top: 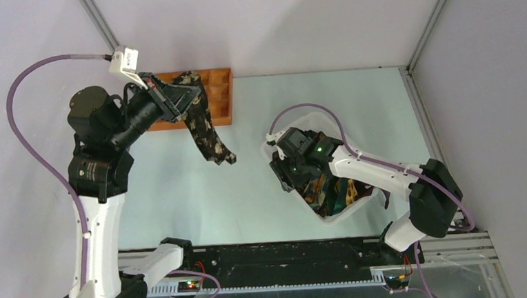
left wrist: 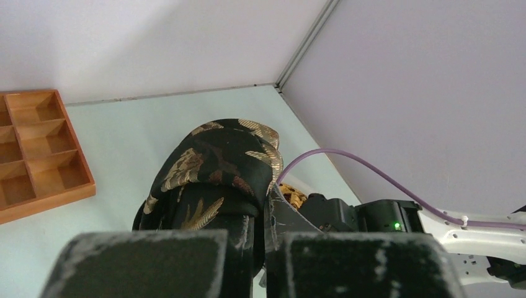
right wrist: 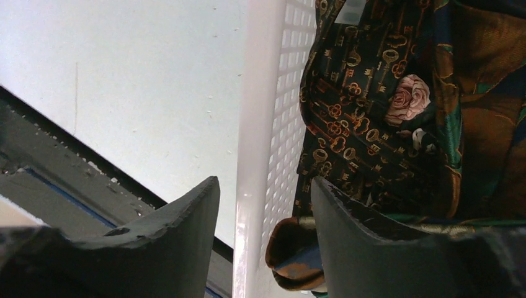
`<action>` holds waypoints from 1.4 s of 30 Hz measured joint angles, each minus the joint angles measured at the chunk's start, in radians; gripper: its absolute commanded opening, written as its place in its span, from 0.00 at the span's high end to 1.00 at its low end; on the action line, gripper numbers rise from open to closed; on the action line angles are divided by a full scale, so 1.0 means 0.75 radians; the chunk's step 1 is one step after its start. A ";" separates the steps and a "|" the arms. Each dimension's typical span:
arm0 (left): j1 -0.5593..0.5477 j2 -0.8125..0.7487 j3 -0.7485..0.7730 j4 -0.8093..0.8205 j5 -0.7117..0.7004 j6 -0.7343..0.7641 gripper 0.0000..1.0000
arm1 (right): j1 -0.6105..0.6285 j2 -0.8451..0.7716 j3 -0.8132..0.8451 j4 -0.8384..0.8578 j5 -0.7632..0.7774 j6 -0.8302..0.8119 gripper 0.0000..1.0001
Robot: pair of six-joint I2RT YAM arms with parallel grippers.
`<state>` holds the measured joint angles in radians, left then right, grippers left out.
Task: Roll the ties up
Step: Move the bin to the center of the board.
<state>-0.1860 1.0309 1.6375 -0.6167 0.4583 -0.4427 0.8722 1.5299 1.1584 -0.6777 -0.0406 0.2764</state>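
Left gripper (top: 190,97): raised above the far left corner of the table (top: 354,102), jaws pressed together and pinching one tie (top: 208,135). The left wrist view shows the cloth folded over and bunched at the fingers. The tie hangs slack on a slant from that grip, passing in front of the orange tray (top: 219,96). Its free end sits lower, toward the middle of the table, but it cannot be told whether that end touches the table. Right gripper (right wrist: 265,183): jaws spread, one finger outside and one inside the wall of the white mesh basket (right wrist: 260,112). The basket stands toward the near right of the table. A gap shows on each side of the wall, so nothing is judged held. The other ties (right wrist: 347,124) lie heaped inside the basket, just beside the inner finger. Assessment: the step in hand appears to be gripping the basket wall to shift the basket while the tie stays lifted, and no roll has yet begun. To roll the tie well later, the free end should go down first on bare table between tray and basket, and the length should be drawn out straight and flat. The bunched fold at the fingers should be released before any turn is made. The right gripper should close on the basket wall so it can move the basket. Risk noted: slack, slippery cloth may twist or catch the tray edge.
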 measured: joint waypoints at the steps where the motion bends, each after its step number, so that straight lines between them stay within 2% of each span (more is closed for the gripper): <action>1: 0.002 0.000 0.000 0.001 -0.003 0.000 1.00 | 0.006 0.014 -0.001 0.002 0.011 0.002 0.48; 8: 0.012 -0.011 0.015 -0.005 -0.014 0.010 1.00 | 0.029 0.076 -0.002 0.038 0.069 0.003 0.72; 13: 0.013 0.050 0.184 -0.027 -0.015 0.010 1.00 | 0.055 0.108 0.018 0.053 0.075 -0.020 0.88; 19: 0.014 0.081 0.374 0.030 -0.019 0.008 1.00 | 0.113 0.279 0.217 0.027 0.064 -0.106 0.94; 29: 0.015 0.130 0.587 0.181 -0.050 -0.012 1.00 | 0.359 0.685 0.742 0.009 -0.045 -0.286 1.00; 36: 0.015 0.133 0.620 0.366 -0.112 -0.041 1.00 | 0.486 0.940 1.113 -0.027 -0.167 -0.382 1.00; 42: 0.015 0.126 0.606 0.481 -0.130 -0.073 1.00 | 0.521 1.140 1.409 -0.026 -0.262 -0.470 1.00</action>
<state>-0.1749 1.1255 2.0918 -0.2558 0.3607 -0.4973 1.2629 2.3848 2.2150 -0.6975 -0.2371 -0.0765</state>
